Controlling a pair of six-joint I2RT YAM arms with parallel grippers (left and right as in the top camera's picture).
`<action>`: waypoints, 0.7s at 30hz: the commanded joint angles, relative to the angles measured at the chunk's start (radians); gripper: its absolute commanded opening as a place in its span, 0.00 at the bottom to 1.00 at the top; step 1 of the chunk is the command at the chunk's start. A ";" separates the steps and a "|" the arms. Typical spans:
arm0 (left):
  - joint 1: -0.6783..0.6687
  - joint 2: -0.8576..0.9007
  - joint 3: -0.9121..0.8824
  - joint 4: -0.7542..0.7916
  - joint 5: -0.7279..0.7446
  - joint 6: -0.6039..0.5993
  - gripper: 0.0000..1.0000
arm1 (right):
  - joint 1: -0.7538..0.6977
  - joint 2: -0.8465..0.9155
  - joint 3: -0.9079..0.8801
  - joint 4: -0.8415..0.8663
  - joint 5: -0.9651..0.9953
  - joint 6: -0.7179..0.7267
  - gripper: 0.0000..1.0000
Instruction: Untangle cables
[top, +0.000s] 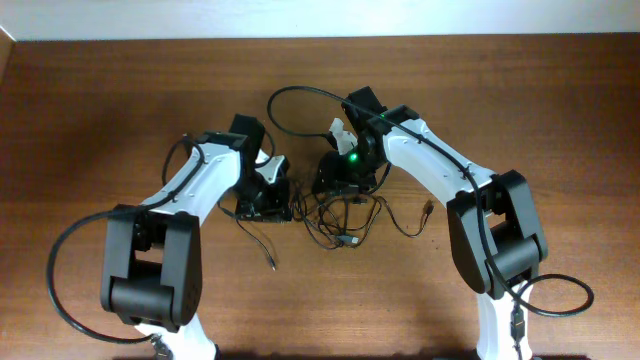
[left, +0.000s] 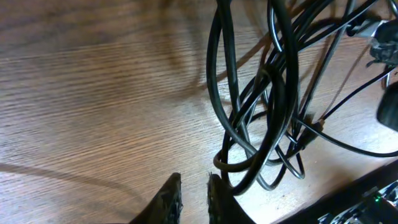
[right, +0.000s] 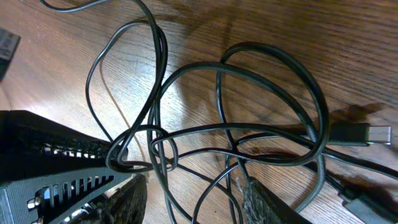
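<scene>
Right gripper (right: 189, 196) straddling cables (right: 236, 124); plug (right: 373, 134) visible here.

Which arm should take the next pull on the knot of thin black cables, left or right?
Right, probably. The right gripper sits open with strands of the thin black tangled cables running between its fingers. The left gripper is nearly closed on nothing, the bundle just beside its tips.
</scene>
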 joint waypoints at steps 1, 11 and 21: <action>-0.005 -0.001 -0.009 0.006 -0.003 0.002 0.15 | -0.005 0.019 0.015 0.002 0.009 0.001 0.50; -0.017 -0.136 -0.008 -0.038 -0.045 -0.010 0.03 | -0.005 0.019 0.015 0.000 0.009 0.001 0.50; -0.093 -0.136 -0.127 0.181 -0.105 -0.077 0.34 | -0.005 0.019 0.015 -0.007 0.010 -0.010 0.51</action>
